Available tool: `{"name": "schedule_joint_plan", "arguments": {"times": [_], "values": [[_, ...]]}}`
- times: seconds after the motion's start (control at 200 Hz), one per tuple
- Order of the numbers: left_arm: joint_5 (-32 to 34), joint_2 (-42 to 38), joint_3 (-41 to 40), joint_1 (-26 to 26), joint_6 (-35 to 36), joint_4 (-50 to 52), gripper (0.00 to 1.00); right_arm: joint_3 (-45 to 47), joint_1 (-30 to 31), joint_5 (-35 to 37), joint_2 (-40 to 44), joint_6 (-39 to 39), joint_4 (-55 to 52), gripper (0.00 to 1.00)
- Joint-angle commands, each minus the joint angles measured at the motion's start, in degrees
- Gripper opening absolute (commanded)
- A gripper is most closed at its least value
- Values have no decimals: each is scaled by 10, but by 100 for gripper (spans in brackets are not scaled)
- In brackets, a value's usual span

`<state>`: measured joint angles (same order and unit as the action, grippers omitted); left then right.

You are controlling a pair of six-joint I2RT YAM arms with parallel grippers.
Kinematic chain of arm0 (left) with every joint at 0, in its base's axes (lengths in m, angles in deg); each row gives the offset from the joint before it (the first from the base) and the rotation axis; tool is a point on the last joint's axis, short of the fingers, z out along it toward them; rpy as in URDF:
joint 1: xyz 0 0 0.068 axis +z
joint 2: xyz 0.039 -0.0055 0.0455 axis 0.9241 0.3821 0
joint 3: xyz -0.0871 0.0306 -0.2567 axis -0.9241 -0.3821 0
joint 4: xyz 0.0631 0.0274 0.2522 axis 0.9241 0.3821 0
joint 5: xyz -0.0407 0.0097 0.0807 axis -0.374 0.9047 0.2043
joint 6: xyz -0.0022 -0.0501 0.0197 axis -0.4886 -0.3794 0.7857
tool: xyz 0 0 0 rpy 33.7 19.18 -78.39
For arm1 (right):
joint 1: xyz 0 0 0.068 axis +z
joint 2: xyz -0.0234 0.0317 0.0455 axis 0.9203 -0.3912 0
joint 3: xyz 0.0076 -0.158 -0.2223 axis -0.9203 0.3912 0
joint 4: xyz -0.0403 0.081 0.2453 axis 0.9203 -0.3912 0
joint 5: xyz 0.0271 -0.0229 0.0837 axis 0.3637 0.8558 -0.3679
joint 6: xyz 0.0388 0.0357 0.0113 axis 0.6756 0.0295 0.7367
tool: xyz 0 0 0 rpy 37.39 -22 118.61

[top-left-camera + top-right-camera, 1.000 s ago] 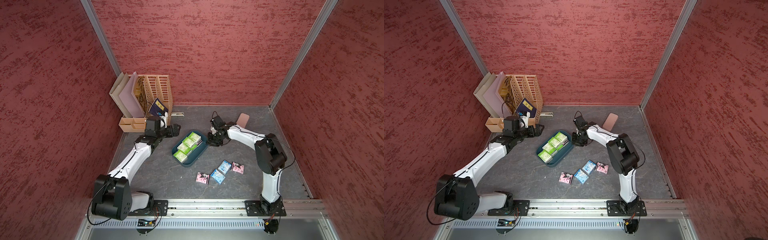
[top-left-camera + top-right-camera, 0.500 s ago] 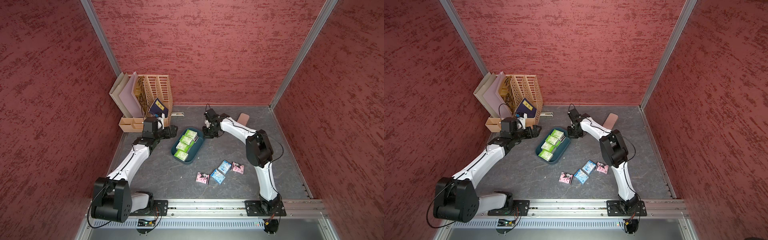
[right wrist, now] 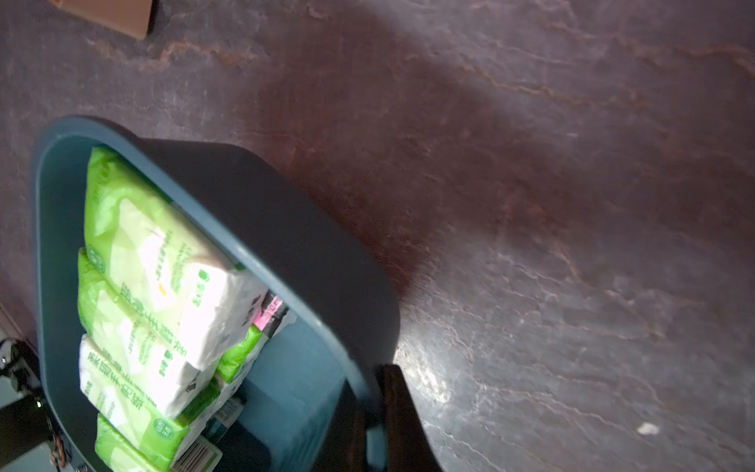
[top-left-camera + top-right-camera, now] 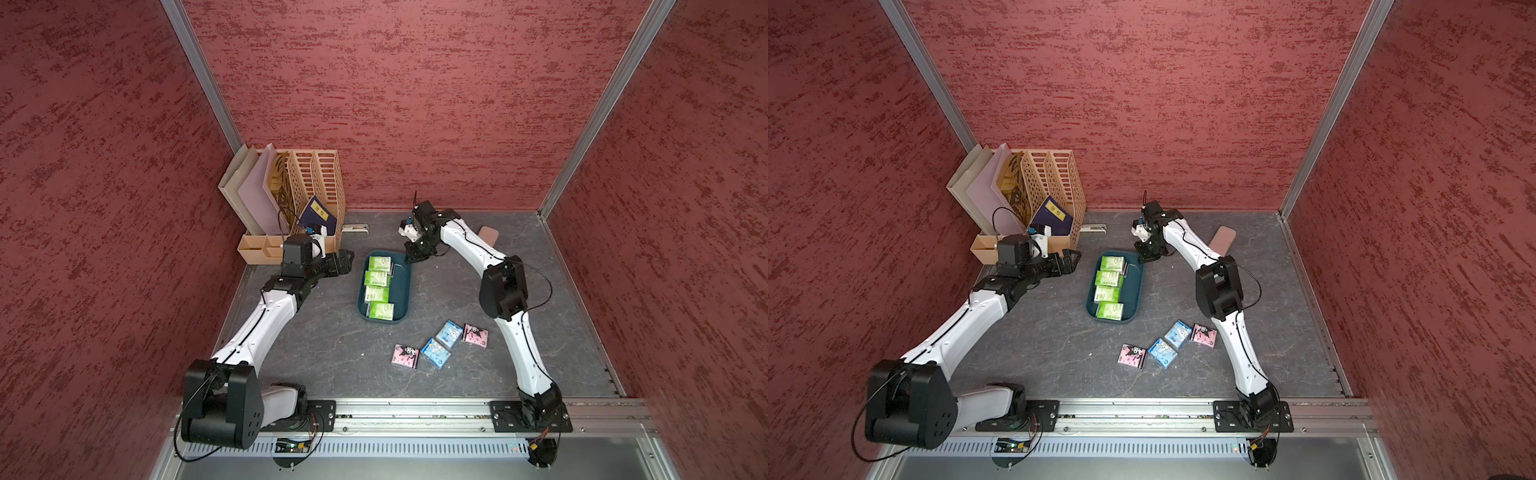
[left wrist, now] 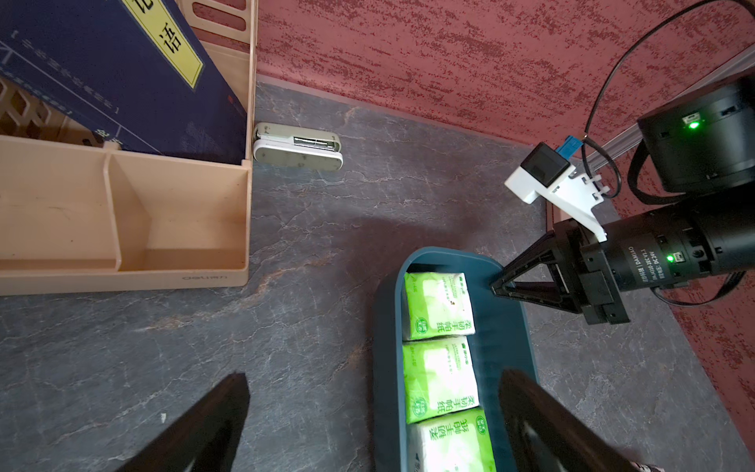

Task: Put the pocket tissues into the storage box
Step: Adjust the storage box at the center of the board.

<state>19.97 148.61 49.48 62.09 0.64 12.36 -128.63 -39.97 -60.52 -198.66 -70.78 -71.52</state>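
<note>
The dark teal storage box (image 4: pixel 404 291) lies mid-table, also showing as the storage box (image 4: pixel 1133 291), and holds a row of green-and-white pocket tissues (image 4: pixel 377 286). My right gripper (image 4: pixel 411 258) is shut on the box's far right rim; the right wrist view shows the rim (image 3: pixel 286 229) pinched in the gripper (image 3: pixel 374 392). A pink packet (image 3: pixel 269 310) lies under the green ones. My left gripper (image 4: pixel 347 262) hangs open by the box's far left end, its jaws well above the rim (image 5: pixel 384 327). Two pink packets (image 4: pixel 405 356) and two blue packets (image 4: pixel 435 353) lie loose on the table nearer the front.
A beige slotted organizer (image 4: pixel 307 195) with folders and a navy book (image 4: pixel 318 214) stands at the back left. A white stapler (image 4: pixel 355 227) lies beside it. A plain pink case (image 4: pixel 488 237) rests behind the right arm. Red walls close in three sides.
My right gripper closed on the box's rim and swung toward the back wall. The box turned from diagonal to lying straight front to back. The left gripper stayed open, drawing back slightly.
</note>
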Motion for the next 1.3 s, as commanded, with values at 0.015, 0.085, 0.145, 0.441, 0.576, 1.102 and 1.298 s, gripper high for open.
{"name": "schedule_joint_plan", "arguments": {"times": [0.015, 0.085, 0.145, 0.441, 0.576, 1.102, 1.298], "values": [[-10, -9, -6, 4, -3, -2, 100, -27, 1, -22, -17, -73, -56, 6], [-11, -9, -6, 4, -5, -2, 100, -21, 1, -23, -14, -74, -52, 16], [-14, -7, -5, 3, -8, -4, 100, -15, 1, -24, -10, -69, -44, 22], [-19, -7, -2, 3, -15, -4, 100, 43, 0, -36, 60, -26, 45, 62], [-32, 2, 3, 2, -16, -3, 100, 123, -4, -36, 147, -11, 115, 67], [-103, 53, 34, -17, -21, -24, 100, 563, 103, -82, 480, -84, 185, 65], [-103, 63, 41, -29, -29, -27, 100, 636, 167, -68, 498, -61, 209, 63]]}}
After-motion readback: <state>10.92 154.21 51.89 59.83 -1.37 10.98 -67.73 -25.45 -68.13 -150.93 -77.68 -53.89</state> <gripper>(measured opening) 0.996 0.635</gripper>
